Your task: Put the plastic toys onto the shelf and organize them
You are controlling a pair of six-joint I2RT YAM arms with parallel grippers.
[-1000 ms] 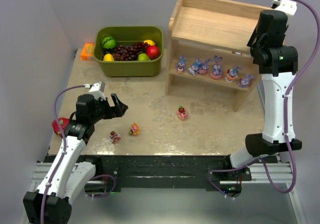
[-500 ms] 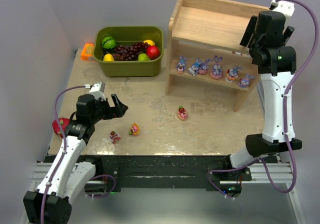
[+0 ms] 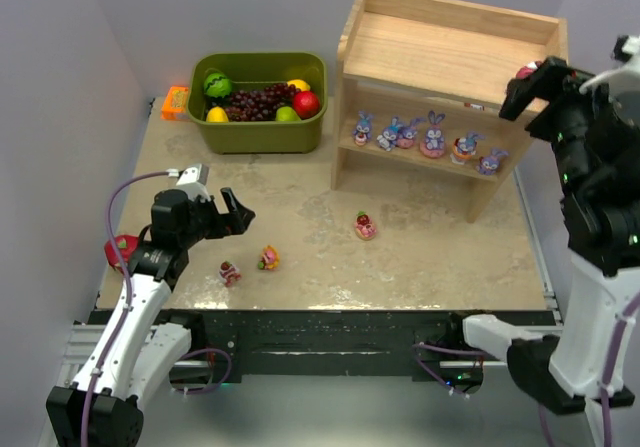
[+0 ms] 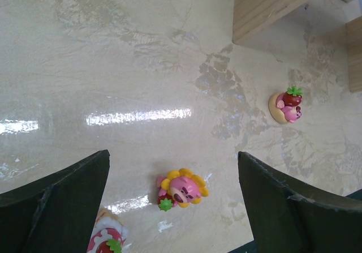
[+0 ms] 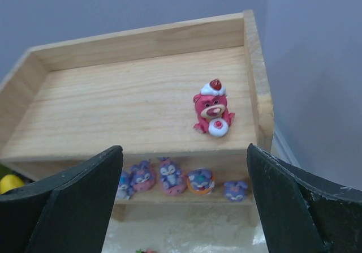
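Shelf (image 5: pixel 141 103): pale unpainted wood, matt, grained. Toys (image 4: pixel 182 188): glossy plastic. Tabletop (image 4: pixel 113 66): smooth, marbled, reflective.

The left gripper (image 4: pixel 172 165) hangs spread wide, and a flower-topped bear (image 4: pixel 182 189) lies on the table (image 4: pixel 113 66) well below and beyond its fingers, touching neither. Up and right of that bear, well apart, lies a strawberry-topped bear (image 4: pixel 287 106), with the shelf (image 4: pixel 266 7) beyond it. Just down-left of the flower-topped bear is a third figurine (image 4: pixel 106 243), cut off by the frame edge.

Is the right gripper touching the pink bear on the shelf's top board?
Apart. In the right wrist view the pink bear stands on the top board, with bare wood between it and the open right gripper.
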